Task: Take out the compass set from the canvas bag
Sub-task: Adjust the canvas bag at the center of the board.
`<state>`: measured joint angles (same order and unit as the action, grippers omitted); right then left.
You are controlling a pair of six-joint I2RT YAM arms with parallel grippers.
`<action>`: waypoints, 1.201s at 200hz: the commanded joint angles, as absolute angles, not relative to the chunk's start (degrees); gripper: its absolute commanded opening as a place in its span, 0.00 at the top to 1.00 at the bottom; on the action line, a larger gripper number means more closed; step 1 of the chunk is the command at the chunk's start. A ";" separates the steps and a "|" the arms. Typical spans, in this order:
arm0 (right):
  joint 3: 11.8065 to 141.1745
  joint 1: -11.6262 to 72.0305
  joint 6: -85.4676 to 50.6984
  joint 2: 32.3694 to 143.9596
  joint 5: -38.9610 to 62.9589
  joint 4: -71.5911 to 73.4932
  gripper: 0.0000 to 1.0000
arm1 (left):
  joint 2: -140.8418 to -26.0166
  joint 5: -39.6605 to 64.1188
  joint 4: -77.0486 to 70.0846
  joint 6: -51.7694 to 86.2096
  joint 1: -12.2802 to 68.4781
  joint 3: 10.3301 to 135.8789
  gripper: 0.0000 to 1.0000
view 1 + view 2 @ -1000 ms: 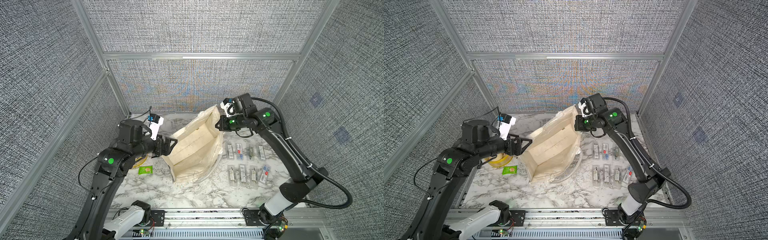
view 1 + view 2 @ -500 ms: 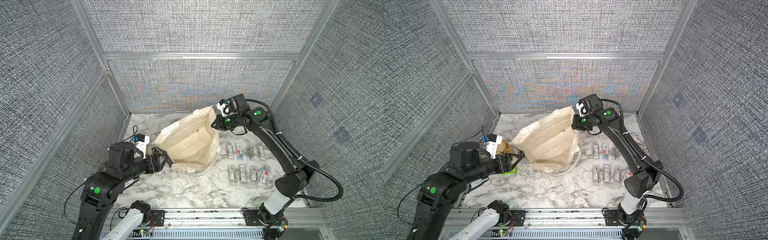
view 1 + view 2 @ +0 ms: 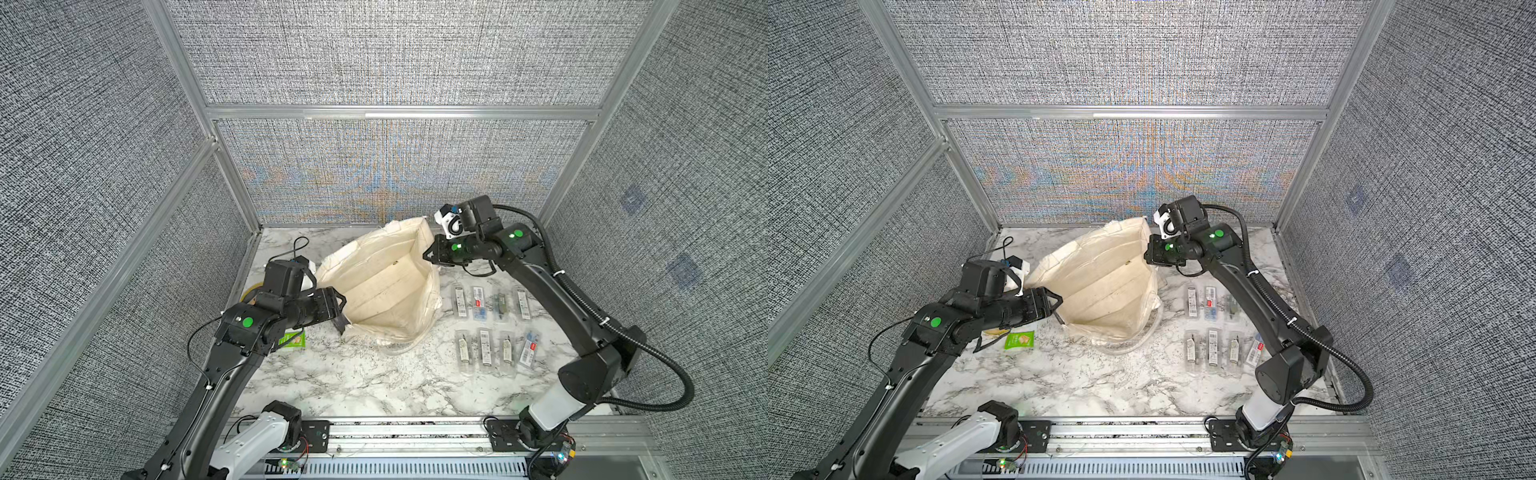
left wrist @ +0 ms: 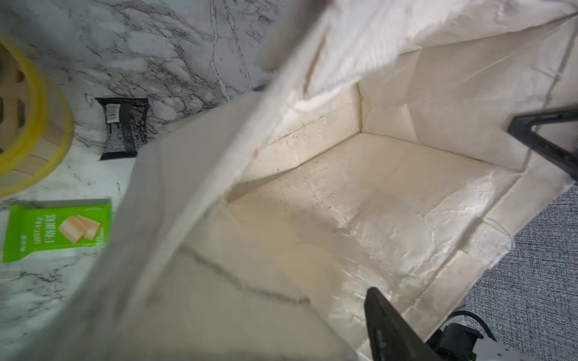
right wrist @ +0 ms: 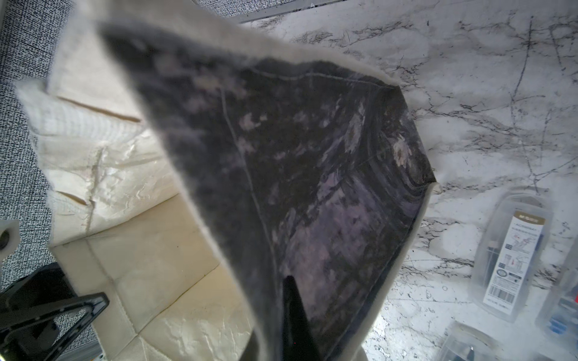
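Observation:
The canvas bag [image 3: 386, 286] [image 3: 1104, 291] stands open mid-table, its cream lining [image 4: 344, 203] bare. My right gripper [image 3: 430, 254] [image 3: 1148, 255] is shut on the bag's far right rim, one finger [image 5: 294, 312] lying on the dark printed panel [image 5: 312, 172]. My left gripper [image 3: 341, 312] [image 3: 1060, 309] is open at the near left rim, which runs between its jaws. One finger [image 4: 387, 328] is inside the bag and the other is hidden behind the cloth. Several compass sets [image 3: 494, 307] [image 3: 1212, 303] in clear cases lie in two rows right of the bag.
A yellow-rimmed round thing [image 3: 251, 293] [image 4: 28, 134], a green snack packet [image 3: 295, 340] [image 3: 1019, 340] [image 4: 58, 229] and a black packet [image 4: 123, 128] lie left of the bag under my left arm. A compass case [image 5: 513, 256] lies near the bag's right side. Mesh walls close three sides.
My left arm dropped back toward the front left, then came forward again to the bag's near rim, its jaws narrowing. The bag sagged, then was spread open again. My right gripper kept its hold.

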<state>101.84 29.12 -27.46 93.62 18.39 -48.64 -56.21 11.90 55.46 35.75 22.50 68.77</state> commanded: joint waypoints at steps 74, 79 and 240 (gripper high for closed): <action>103.77 28.76 -20.88 92.30 16.43 -54.52 1.00 | -60.26 14.35 56.10 32.73 22.50 74.38 1.00; 104.47 28.70 -19.88 92.16 15.56 -56.01 1.00 | -60.44 14.56 56.79 32.49 22.50 75.30 1.00; 116.01 22.07 -14.68 101.55 12.83 -64.42 0.99 | -82.51 25.18 52.45 27.47 10.18 93.17 1.00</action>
